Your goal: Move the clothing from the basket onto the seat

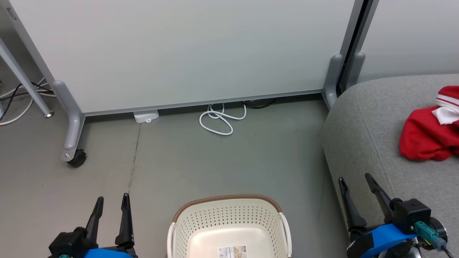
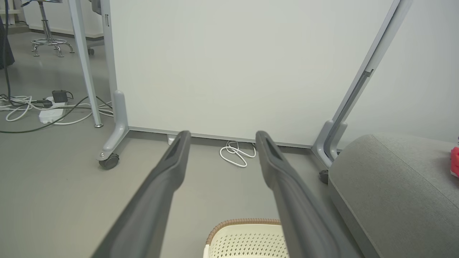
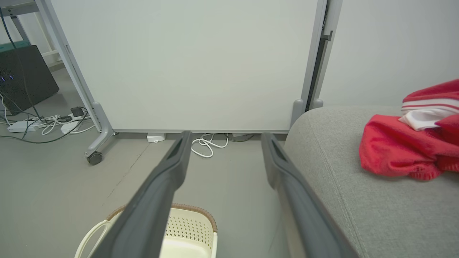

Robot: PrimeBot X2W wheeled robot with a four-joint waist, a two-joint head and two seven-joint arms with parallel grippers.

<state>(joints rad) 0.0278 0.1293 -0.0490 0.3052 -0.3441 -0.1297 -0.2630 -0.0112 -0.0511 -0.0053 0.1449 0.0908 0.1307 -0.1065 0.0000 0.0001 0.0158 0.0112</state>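
The red clothing (image 1: 428, 130) with white stripes lies bunched on the grey seat (image 1: 362, 143) at the right; the right wrist view has the clothing (image 3: 405, 147) on the seat (image 3: 358, 200) too. The cream basket (image 1: 229, 222) with a brown rim stands on the floor at bottom centre, holding nothing but a label sticker (image 1: 233, 251). My left gripper (image 1: 111, 200) is open, left of the basket. My right gripper (image 1: 355, 179) is open beside the seat's front edge. Nothing is between either pair of fingers.
A pale partition panel (image 1: 186, 53) on grey wheeled feet (image 1: 73, 154) stands across the back. A coiled white cable (image 1: 220, 120) and a white plug block (image 1: 146, 116) lie at its base. More cables (image 2: 43, 107) and a table leg (image 1: 25, 84) are at the far left.
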